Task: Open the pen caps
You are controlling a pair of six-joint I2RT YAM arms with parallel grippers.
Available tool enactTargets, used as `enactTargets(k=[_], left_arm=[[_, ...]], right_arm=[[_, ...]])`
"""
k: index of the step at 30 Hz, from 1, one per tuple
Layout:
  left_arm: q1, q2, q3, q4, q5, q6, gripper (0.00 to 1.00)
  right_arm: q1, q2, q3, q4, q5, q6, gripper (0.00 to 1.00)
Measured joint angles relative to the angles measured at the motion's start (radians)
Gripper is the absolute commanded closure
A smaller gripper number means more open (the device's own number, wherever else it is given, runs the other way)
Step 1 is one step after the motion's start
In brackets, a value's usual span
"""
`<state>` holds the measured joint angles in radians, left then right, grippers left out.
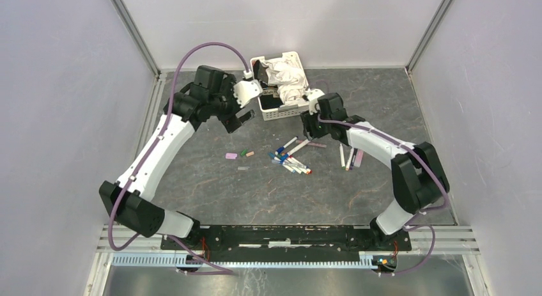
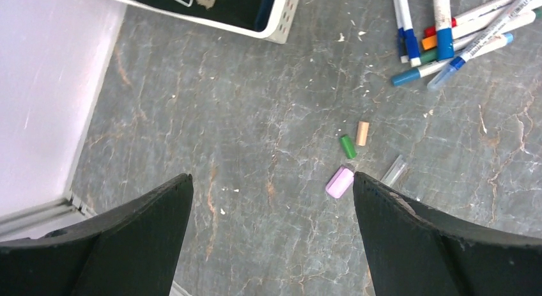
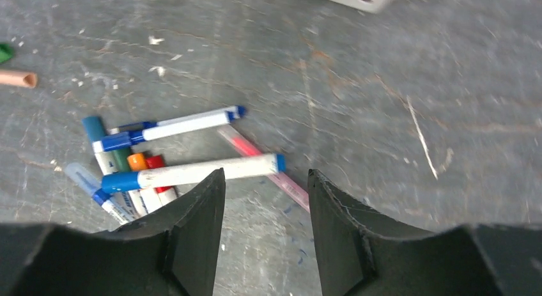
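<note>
Both arms pair white link shells with black joint housings. A lilac cable arcs over the left arm; another trails the right arm. The left hand and right hand each have two matte black, wedge-shaped fingers.

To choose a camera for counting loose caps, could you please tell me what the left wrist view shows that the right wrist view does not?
Only the left wrist view shows the pink cap and the clear cap. Only the right wrist view shows the pink pen. Both share the green cap, the orange cap, the pile of pens and a corner of the white basket.
</note>
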<state>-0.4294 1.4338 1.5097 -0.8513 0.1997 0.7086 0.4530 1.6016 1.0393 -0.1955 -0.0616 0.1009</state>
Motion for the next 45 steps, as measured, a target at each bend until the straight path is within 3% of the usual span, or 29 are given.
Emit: enactTargets(k=[11,23,28,40,45], left_arm=[[0.013,0.000,-0.011,-0.016,0.018,-0.018,0.00],[0.013,0.005,0.003,-0.062,0.047,-0.018,0.00],[0.013,0.005,0.009,-0.082,0.050,-0.018,0.00],[0.013,0.008,0.016,-0.098,0.072,-0.017,0.00],[0.013,0.011,0.017,-0.112,0.090,-0.013,0.00]], right_arm=[[0.083,0.108,0.045,-0.029,-0.211,-0.493,0.39],[0.082,0.176,0.055,-0.077,-0.356,-0.777,0.44],[0.082,0.225,0.070,-0.110,-0.367,-0.822,0.54],[0.082,0.211,0.056,-0.114,-0.421,-0.821,0.96],[0.082,0.182,0.050,-0.118,-0.454,-0.809,1.00]])
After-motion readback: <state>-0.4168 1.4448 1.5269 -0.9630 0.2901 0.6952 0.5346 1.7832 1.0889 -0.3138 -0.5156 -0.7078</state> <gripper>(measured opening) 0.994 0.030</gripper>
